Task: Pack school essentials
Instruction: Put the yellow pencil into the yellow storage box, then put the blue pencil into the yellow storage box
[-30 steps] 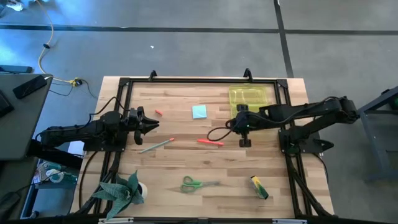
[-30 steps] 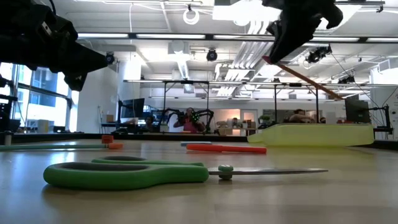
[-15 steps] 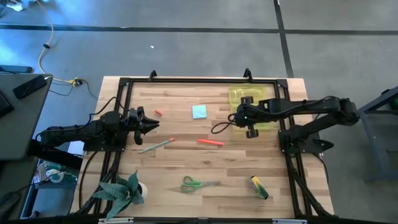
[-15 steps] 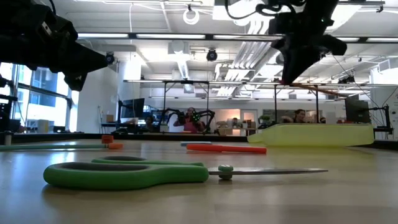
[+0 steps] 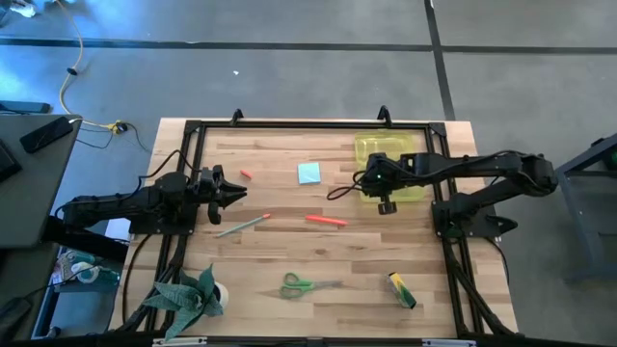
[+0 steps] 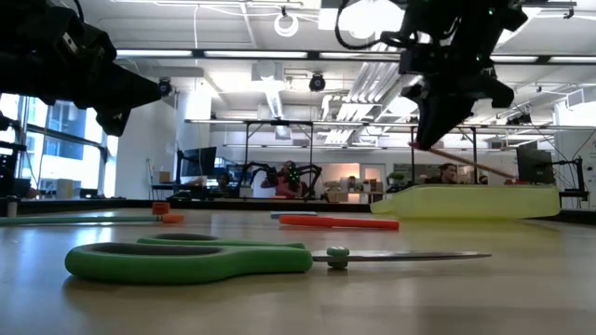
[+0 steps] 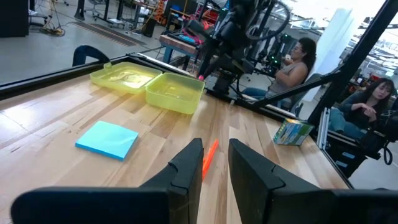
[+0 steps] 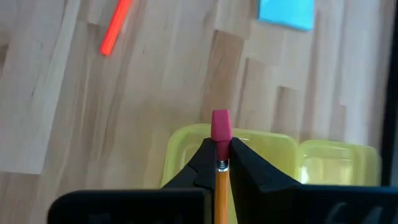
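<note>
Table (image 5: 289, 207) planks carry most of the supplies, spread apart: green-handled scissors (image 5: 297, 284) near the front edge, a red-orange marker (image 5: 326, 220) mid-table, a light-blue note pad (image 5: 308, 173) toward the back. The translucent yellow case (image 5: 409, 147) lies open at the back right, ready to receive things. Above its near half hangs the right end effector (image 8: 221, 160), fingers pinched on a wooden pencil (image 8: 221, 140), pink eraser leading, probably lined up for a drop. A second ago it was over bare wood just in front of the case. The left end effector (image 7: 215, 167), slightly parted and empty, waits at the left.
</note>
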Action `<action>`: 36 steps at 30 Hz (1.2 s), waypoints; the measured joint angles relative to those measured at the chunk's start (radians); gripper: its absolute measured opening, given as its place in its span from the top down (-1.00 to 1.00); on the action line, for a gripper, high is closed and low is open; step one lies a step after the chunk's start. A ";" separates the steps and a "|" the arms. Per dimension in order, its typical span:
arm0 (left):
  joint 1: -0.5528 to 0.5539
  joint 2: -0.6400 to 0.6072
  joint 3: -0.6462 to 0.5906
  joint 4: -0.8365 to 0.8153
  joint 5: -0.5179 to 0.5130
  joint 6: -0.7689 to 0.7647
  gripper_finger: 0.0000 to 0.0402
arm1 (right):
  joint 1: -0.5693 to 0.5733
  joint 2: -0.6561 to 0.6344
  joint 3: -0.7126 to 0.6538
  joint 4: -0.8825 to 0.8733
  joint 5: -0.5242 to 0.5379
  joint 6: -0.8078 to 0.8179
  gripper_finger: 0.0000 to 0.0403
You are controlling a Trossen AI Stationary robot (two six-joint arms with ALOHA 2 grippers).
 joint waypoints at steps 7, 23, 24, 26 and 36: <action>0.000 0.000 0.000 0.000 0.000 0.000 0.65 | -0.012 0.000 -0.093 0.116 0.044 -0.020 0.95; 0.000 0.000 0.000 -0.001 -0.008 0.000 0.65 | -0.012 0.000 -0.126 0.128 0.065 -0.014 0.91; 0.000 0.000 0.000 -0.001 -0.008 0.000 0.65 | -0.012 0.000 -0.126 0.128 0.067 -0.014 0.88; 0.000 0.000 0.000 -0.001 -0.008 0.000 0.65 | -0.012 0.000 -0.126 0.128 0.068 -0.008 0.81; 0.000 0.000 0.000 -0.002 -0.008 0.000 0.65 | -0.012 0.000 -0.126 0.128 0.067 0.012 0.50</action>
